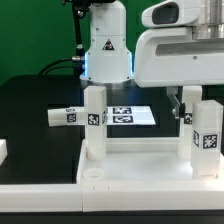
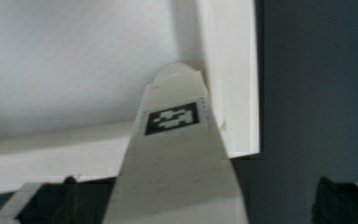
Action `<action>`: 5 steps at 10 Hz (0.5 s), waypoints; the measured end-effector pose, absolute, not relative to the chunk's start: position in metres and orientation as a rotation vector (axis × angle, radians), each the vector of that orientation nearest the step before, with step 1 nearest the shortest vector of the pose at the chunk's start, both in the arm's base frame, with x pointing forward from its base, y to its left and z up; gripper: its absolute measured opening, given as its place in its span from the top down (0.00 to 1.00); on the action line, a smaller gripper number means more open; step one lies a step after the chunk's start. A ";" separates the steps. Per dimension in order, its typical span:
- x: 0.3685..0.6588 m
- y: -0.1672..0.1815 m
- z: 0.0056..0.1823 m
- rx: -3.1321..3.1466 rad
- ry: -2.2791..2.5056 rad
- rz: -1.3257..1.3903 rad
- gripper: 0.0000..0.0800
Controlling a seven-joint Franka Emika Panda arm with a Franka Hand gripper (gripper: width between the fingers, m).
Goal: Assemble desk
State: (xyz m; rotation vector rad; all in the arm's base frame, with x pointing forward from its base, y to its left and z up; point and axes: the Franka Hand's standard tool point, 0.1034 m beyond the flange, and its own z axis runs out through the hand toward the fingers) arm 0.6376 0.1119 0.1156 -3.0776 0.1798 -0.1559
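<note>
Desk leg (image 2: pixel 176 160) upright between the fingers (image 2: pixel 48 202) — fingers apart, clear of it on both sides

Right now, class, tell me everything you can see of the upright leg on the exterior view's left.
This leg is a blocky white post, plastic by its look, with a black-and-white square tag on its facing side. It stands upright at a far corner of the desk top, its foot on that top. Nothing else touches it; the hand is off toward the exterior view's right.
</note>
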 end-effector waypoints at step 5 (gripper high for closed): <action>0.636 0.115 0.113 -3.057 0.367 -0.143 0.52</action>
